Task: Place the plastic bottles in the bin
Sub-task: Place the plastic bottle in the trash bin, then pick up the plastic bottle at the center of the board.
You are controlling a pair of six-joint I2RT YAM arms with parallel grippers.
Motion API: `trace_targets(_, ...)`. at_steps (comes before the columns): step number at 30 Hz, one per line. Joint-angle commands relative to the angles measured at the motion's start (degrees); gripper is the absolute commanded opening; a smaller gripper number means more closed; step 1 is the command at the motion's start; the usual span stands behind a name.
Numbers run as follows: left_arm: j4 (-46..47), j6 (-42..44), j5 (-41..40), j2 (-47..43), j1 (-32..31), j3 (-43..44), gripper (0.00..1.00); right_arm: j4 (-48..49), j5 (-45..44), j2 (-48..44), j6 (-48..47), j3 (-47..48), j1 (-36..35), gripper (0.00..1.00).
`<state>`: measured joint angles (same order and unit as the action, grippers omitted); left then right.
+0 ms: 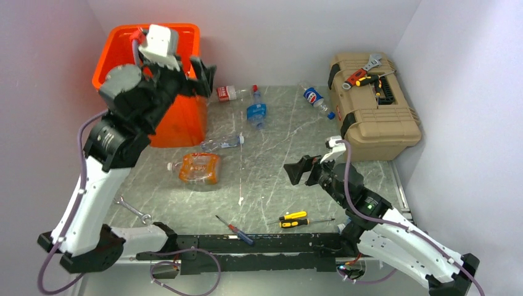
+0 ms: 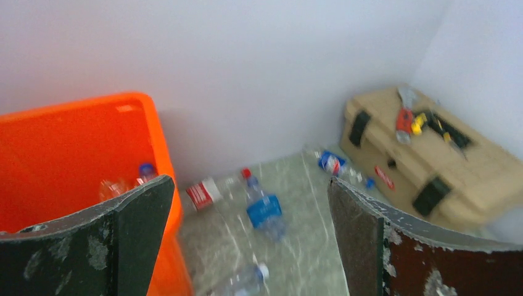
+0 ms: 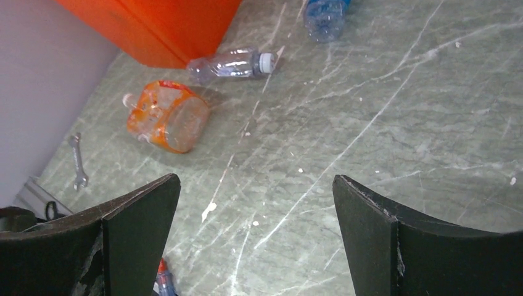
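The orange bin (image 1: 182,120) stands at the back left, and a blue-capped bottle (image 2: 145,172) lies inside it. My left gripper (image 1: 203,75) hovers open and empty by the bin's right rim; its wrist view (image 2: 248,185) looks down past the bin wall (image 2: 74,148). On the table lie a red-labelled bottle (image 1: 227,93), a blue-labelled bottle (image 1: 256,111), a bottle (image 1: 316,98) by the toolbox, a small clear bottle (image 1: 223,142) and a big orange bottle (image 1: 199,168). My right gripper (image 1: 308,168) hangs open over bare table (image 3: 256,179), right of the orange bottle (image 3: 168,117).
A tan toolbox (image 1: 376,114) with tools on its lid fills the back right. Yellow-handled screwdrivers (image 1: 293,219), a red-and-blue screwdriver (image 1: 234,229) and a wrench (image 1: 134,209) lie near the front edge. White walls close in on the sides and the back.
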<state>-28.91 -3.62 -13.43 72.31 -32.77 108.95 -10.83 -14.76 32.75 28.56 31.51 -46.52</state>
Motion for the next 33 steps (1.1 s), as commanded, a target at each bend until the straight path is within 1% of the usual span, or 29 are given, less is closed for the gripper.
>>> trace_targets(1,-10.69,2.23,0.23,-4.63,-5.63,-10.12,0.99,-1.18,1.67,5.71,-2.69,4.18,0.12,0.98)
trace_targets(3,-13.55,0.12,-0.45,-9.08,-7.45,-17.04,0.99,-0.85,5.44,9.67,-3.77,4.94,0.07,0.97)
trace_targets(6,-16.96,-5.62,-0.44,-17.38,-8.65,-27.10,0.99,2.89,9.96,16.90,-4.57,5.55,-0.33,0.96)
trace_targets(10,-14.63,-9.00,-1.94,-28.86,-8.62,-41.11,1.00,8.86,12.88,28.38,-2.61,8.54,-1.14,0.97)
trace_targets(12,-14.03,-10.44,-3.21,-33.23,-8.61,-46.06,1.00,11.43,12.92,34.60,-1.55,11.12,-1.11,0.96)
trace_targets(15,-13.10,-13.22,-6.54,-38.19,-8.62,-51.36,0.99,15.14,8.48,43.32,0.16,15.66,-0.49,0.96)
trace_targets(18,-11.00,-15.19,-7.98,-42.53,-8.60,-56.58,0.99,18.42,10.62,52.35,1.27,22.19,1.94,0.95)
trace_targets(20,-9.37,-16.25,-7.58,-44.37,-8.62,-59.51,1.00,17.85,12.91,60.58,3.20,28.33,3.08,0.95)
trace_targets(22,-8.19,-17.11,-7.40,-45.58,-8.62,-61.95,0.99,17.60,14.30,66.32,8.44,33.30,4.60,0.96)
trace_targets(23,-7.84,-17.49,-7.45,-46.04,-8.62,-62.77,0.99,18.81,16.27,68.41,13.46,34.54,5.41,0.96)
trace_targets(26,-8.03,-17.31,-8.00,-46.77,-8.60,-62.98,0.99,24.14,16.61,72.52,27.36,34.26,6.93,0.96)
trace_targets(28,-8.86,-17.66,-9.99,-47.09,-8.62,-62.80,1.00,27.96,15.13,74.16,36.51,32.51,7.19,0.95)
trace_targets(30,-9.22,-18.20,-10.18,-47.65,-8.62,-62.97,1.00,30.44,11.95,74.97,43.66,31.19,6.63,0.95)
trace_targets(33,-9.32,-18.51,-10.50,-49.01,-8.57,-63.28,1.00,28.49,8.76,77.02,51.26,32.40,5.74,0.95)
